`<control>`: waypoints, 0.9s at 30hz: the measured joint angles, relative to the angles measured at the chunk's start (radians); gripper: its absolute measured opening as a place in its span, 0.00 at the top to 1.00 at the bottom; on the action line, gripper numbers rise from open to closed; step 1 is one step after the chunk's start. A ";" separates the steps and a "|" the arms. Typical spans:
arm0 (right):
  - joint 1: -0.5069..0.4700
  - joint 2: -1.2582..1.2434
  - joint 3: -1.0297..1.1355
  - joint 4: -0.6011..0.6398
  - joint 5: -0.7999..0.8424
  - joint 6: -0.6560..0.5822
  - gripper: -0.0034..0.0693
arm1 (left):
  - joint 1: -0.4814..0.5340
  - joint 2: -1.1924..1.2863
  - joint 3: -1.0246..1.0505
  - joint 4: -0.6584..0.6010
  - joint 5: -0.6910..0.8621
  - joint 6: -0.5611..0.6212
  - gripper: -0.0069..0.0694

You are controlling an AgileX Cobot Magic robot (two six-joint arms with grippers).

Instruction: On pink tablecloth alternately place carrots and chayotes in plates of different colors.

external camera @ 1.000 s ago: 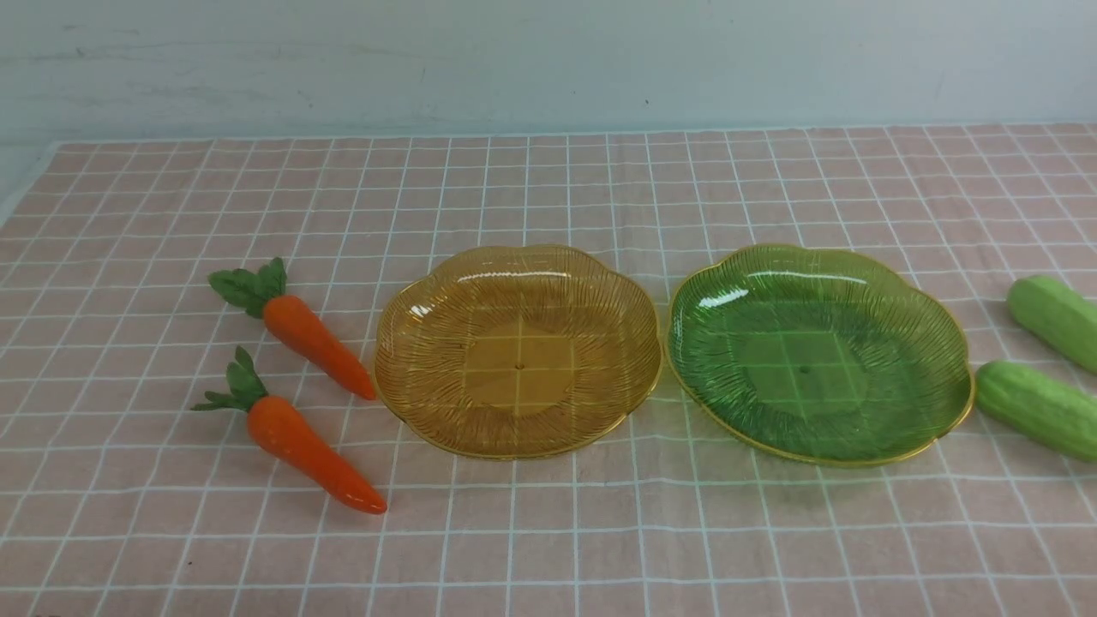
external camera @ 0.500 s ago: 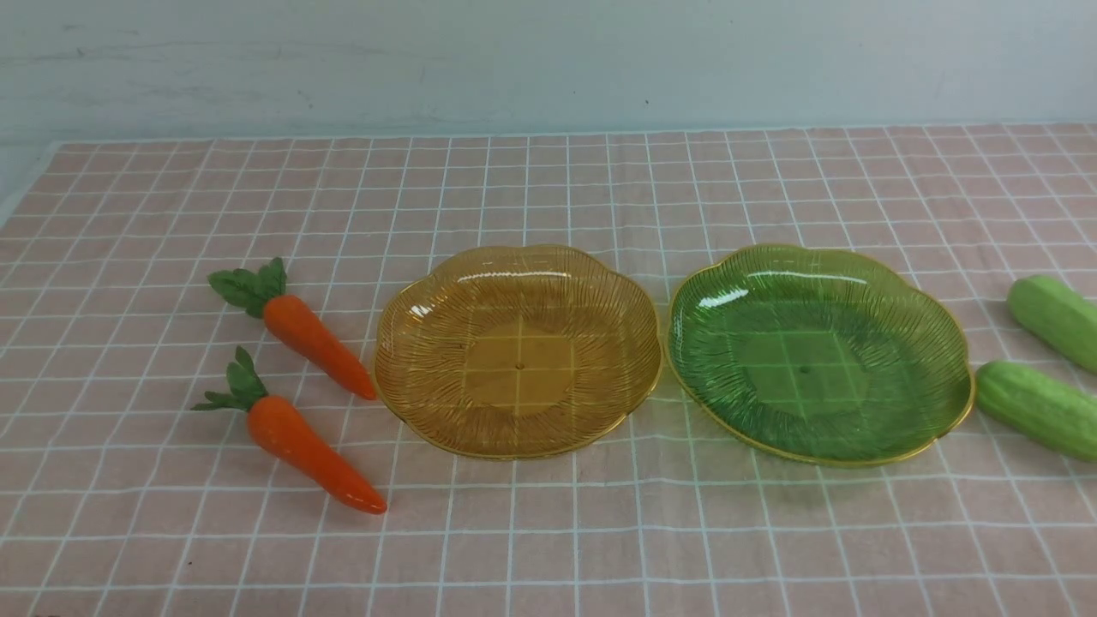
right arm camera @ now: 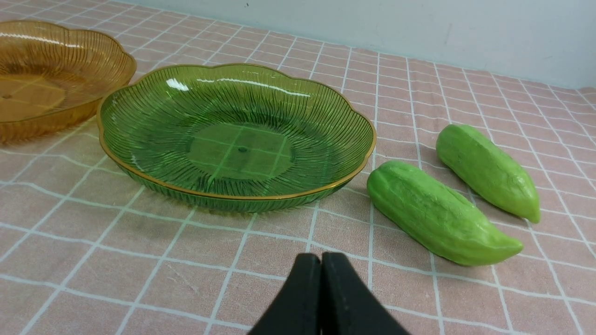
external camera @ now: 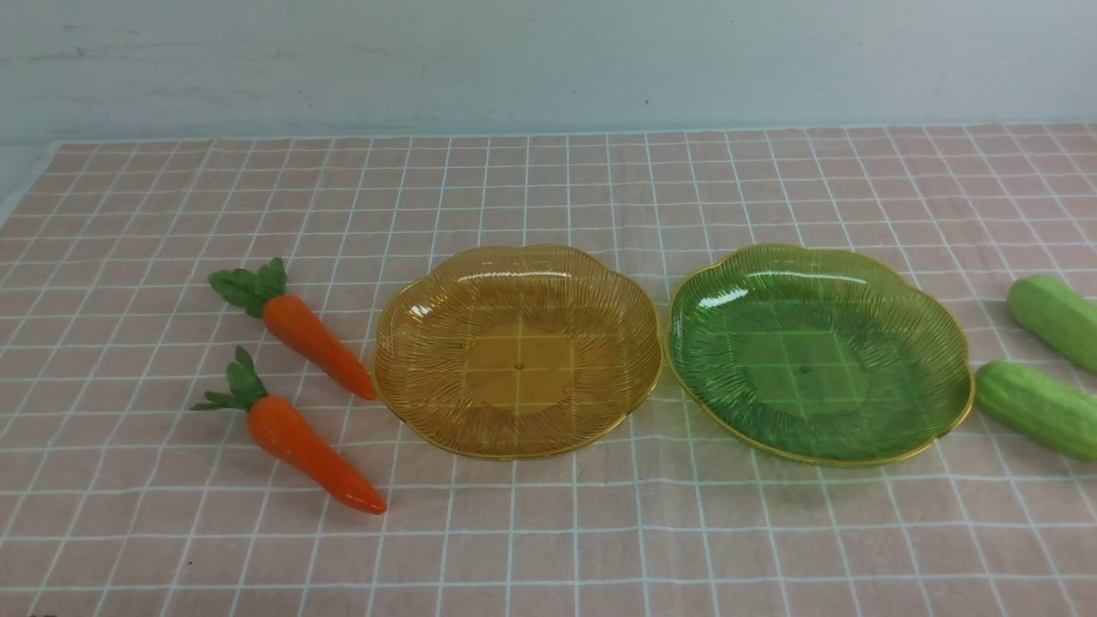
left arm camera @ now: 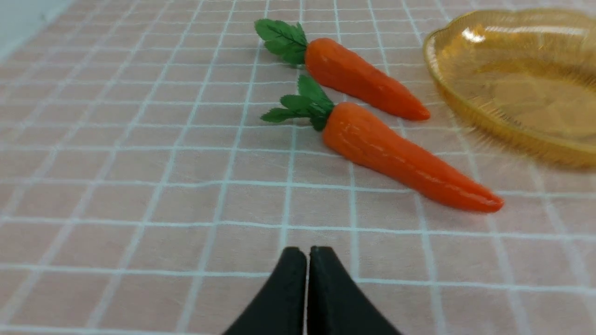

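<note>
Right now, the far carrot [external camera: 313, 336] and the near carrot [external camera: 308, 450] lie on the pink tablecloth [external camera: 548, 188] at the left, tips pointing right. The far carrot's tip sits just beside the amber plate [external camera: 446, 291]. The green plate [external camera: 857, 283] stands just right of the amber one. At its right lie the near chayote [external camera: 1033, 407], just beside the rim, and the far chayote [external camera: 1058, 319], cut by the frame edge. I see my left gripper [left arm camera: 307, 253] pinched together on nothing, near the near carrot. My right gripper [right arm camera: 321, 258] is likewise pressed closed, near the near chayote.
</note>
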 joint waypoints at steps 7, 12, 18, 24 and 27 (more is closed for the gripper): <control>0.000 0.000 0.000 0.384 -0.011 0.160 0.98 | 0.000 0.000 0.000 -0.412 -0.001 -0.261 0.91; 0.000 0.000 0.000 0.542 -0.047 0.161 0.98 | 0.000 0.000 0.000 -0.659 -0.015 -0.350 0.91; 0.000 0.000 -0.005 0.564 -0.072 0.145 0.98 | 0.000 0.000 -0.001 -0.744 -0.047 -0.345 0.91; 0.000 0.114 -0.279 0.366 0.028 0.146 0.97 | 0.000 0.059 -0.213 -0.743 0.139 -0.109 0.91; 0.000 0.281 -0.399 0.215 0.232 0.183 0.97 | 0.000 0.225 -0.328 -0.649 0.336 -0.047 0.91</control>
